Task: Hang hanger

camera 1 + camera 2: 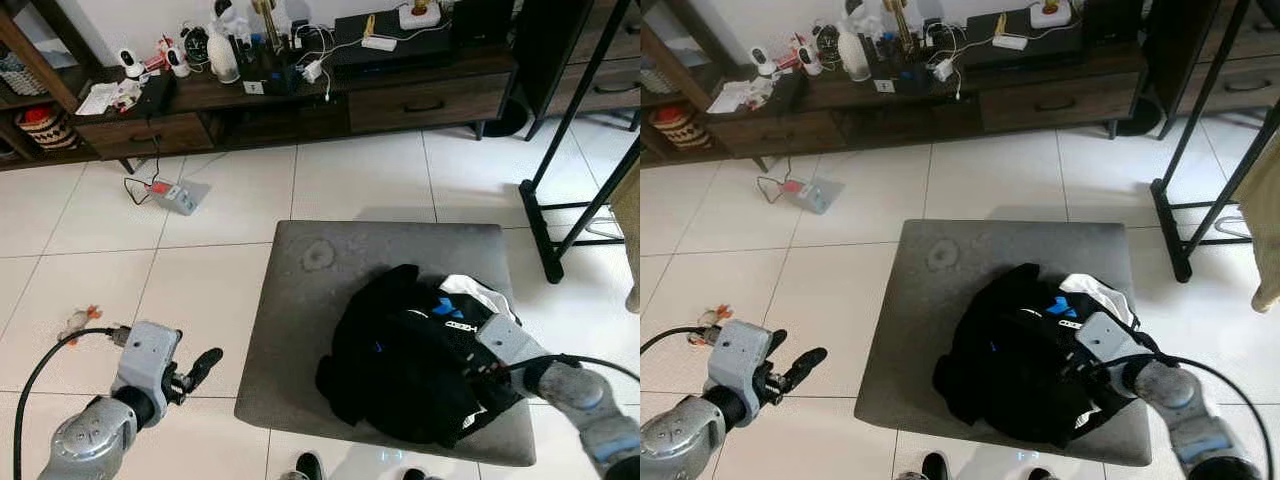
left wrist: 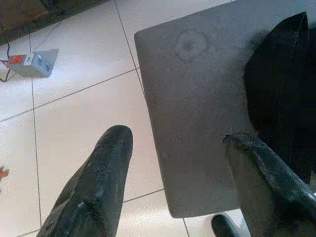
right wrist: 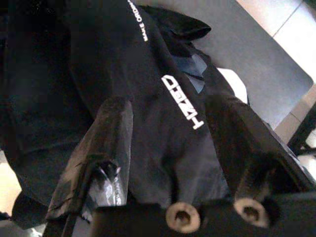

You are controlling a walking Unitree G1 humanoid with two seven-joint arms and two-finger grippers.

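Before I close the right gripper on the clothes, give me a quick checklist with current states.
1. Right gripper open: ok, fingers spread over the black garment.
2. Fingers straddling fabric: ok, a fold with white lettering lies between them.
3. Hanger located: cannot tell, none can be made out in the pile.
4. Garment resting on the grey ottoman: ok.
5. Left gripper out of the way: ok, open, over the floor beside the ottoman.
6. Black clothes rack within sight: ok, at the robot's right.
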